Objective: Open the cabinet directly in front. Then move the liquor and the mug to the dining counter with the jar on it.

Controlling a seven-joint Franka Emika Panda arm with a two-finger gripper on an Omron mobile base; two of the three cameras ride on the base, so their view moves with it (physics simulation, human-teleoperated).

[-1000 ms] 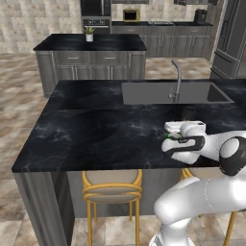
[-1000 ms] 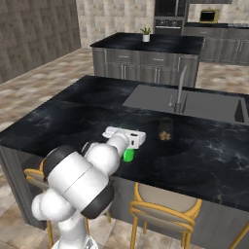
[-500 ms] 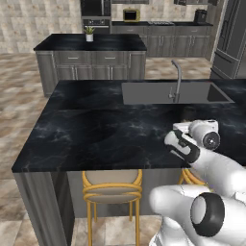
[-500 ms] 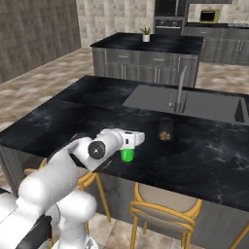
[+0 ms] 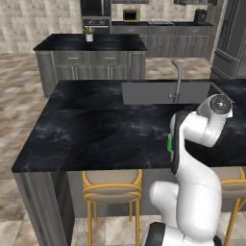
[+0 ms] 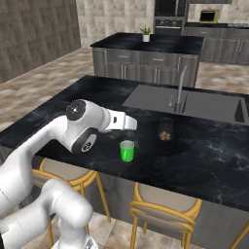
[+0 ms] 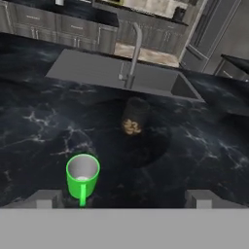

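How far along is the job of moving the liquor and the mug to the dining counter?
Done: the mug stands upright on the dining counter, near the jar. In hand: nothing; the gripper is open, apart from the mug. Left: the liquor, which I cannot see on this counter.

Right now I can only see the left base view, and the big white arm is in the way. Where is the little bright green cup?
Observer: The bright green mug stands upright on the black marble dining counter, near its front edge.
Operator: Is the gripper holding it?
Observer: No. The hand view has the gripper open, and the mug stands free on the counter just ahead of it.
Operator: Is anything else near it?
Observer: A small dark see-through jar with brownish contents stands beyond the mug, toward the inset grey sink, and does not touch the mug.
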